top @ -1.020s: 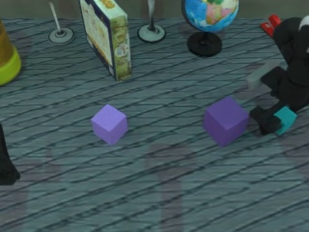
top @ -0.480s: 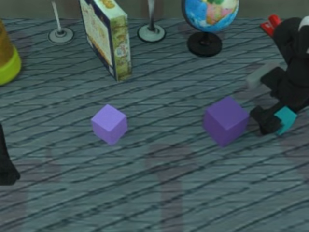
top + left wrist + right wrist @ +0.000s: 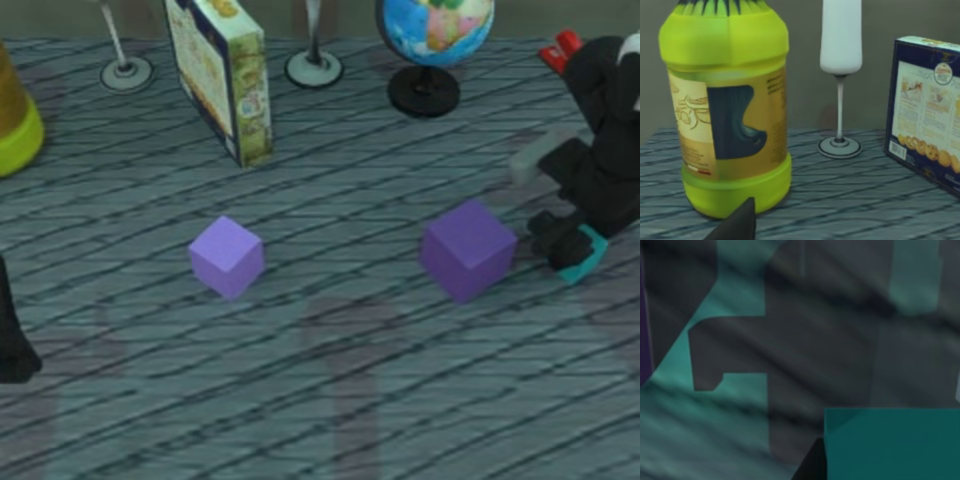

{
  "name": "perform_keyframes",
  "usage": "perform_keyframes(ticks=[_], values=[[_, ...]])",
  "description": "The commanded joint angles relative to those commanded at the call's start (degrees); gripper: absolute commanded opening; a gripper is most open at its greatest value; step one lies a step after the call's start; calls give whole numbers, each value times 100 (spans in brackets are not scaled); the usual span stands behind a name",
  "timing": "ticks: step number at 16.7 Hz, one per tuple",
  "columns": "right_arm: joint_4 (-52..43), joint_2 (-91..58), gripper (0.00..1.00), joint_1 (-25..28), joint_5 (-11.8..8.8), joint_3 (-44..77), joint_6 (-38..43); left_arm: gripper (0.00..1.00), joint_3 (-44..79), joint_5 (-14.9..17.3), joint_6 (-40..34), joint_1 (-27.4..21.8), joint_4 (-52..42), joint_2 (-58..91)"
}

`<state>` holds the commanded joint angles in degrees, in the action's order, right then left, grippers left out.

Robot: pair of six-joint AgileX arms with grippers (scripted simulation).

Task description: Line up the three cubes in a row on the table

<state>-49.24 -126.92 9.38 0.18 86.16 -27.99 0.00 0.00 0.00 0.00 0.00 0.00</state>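
Note:
The large dark purple cube rests on the table right of centre. The lavender cube sits left of centre, level with it. Just right of the dark purple cube, my right gripper is shut on the small teal cube, whose upper part the black fingers hide. In the right wrist view the teal cube fills the near corner, with the gripper's shadow on the table beyond it. My left gripper is parked at the table's left edge, open; one dark fingertip shows.
A yellow bottle stands at the far left. Along the back are two wine glasses, a cracker box and a globe. A red item lies at the back right.
My right gripper has shifted the teal cube slightly left and toward the front; it now shows less from under the fingers. The two purple cubes and the left arm have not moved.

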Motion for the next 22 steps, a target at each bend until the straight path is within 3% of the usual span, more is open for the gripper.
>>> perform_keyframes(ticks=[9,16,22], values=[[-131,217,0,0,-78,63,60,100,0,0,0,0,0,0],[-1356,603,0,38,-84,850,50,100,0,0,0,0,0,0],[-1486,665,0,22,-84,947,68,100,0,0,0,0,0,0]])
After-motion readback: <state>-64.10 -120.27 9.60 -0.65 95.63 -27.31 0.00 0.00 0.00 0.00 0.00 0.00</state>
